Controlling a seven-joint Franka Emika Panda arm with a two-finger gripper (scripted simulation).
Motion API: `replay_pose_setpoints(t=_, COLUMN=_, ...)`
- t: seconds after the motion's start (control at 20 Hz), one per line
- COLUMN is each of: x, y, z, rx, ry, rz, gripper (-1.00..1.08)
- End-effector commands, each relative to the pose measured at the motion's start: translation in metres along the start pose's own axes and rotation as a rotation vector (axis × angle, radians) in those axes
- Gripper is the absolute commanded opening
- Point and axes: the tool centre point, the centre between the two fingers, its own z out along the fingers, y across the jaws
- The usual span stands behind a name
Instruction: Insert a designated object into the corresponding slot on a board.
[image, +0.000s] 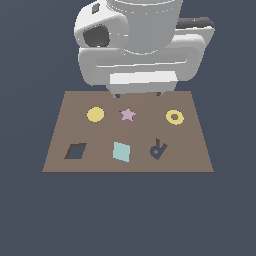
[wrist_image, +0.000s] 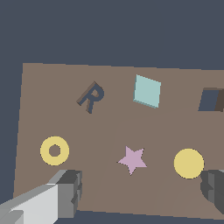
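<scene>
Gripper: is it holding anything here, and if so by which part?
Nothing is held. The gripper is open and empty above the board; the cyan tile lies untouched on it.

Bare simulated test scene: flat brown board (image: 128, 131) on a featureless dark blue-grey ground.

tile (image: 121, 151) on board (image: 200, 150), betw slot (image: 75, 151) & R cutout (image: 158, 149)

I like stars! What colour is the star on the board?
The star is pale pink, clearest in the wrist view.
</scene>
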Motion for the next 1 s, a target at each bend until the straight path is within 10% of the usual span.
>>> replay_pose_setpoints(t=0.0, x=0.000, y=0.000, z=0.000, rx=0.000, ry=0.000, rz=0.000, gripper=1.00)
replay_pose_setpoints(t=0.95, x=0.042, y=0.022, z=0.068, rx=-0.011, ry=-0.015, rz=0.053, gripper=1.00)
